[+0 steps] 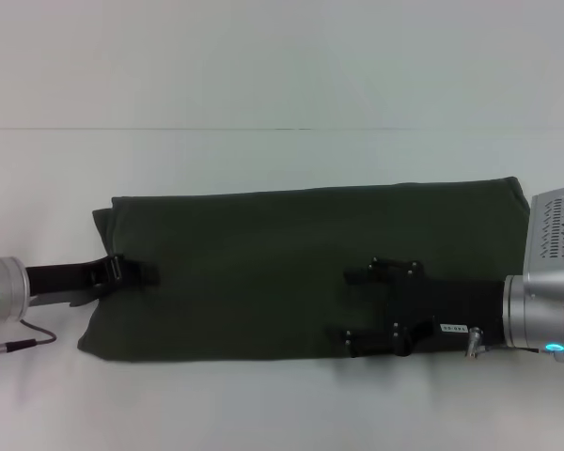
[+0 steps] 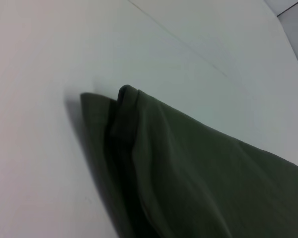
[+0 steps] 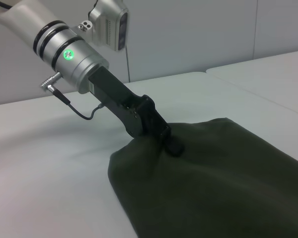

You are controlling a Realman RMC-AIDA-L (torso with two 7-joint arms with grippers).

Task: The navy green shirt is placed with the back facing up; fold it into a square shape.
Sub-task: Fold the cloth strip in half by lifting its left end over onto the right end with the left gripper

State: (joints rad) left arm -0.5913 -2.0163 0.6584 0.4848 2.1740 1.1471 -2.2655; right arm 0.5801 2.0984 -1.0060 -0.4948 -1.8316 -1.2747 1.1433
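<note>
One navy green shirt point(image 1: 291, 268), folded long | two hands: left hand point(image 1: 139, 272) pinches shirt end | right hand point(image 1: 357, 305) spread wide

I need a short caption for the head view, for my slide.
Both grippers, left and right, over a dark green shirt folded into a long band on a white table.

The navy green shirt point(image 1: 301, 272) is a plain dark olive green, without any print on the visible side. The bench point(image 1: 263, 85) under it is white. The left gripper point(image 1: 136, 272) and the right gripper point(image 1: 357, 305) are black, on silver-grey wrists with small lights, green on the left and blue on the right.
</note>
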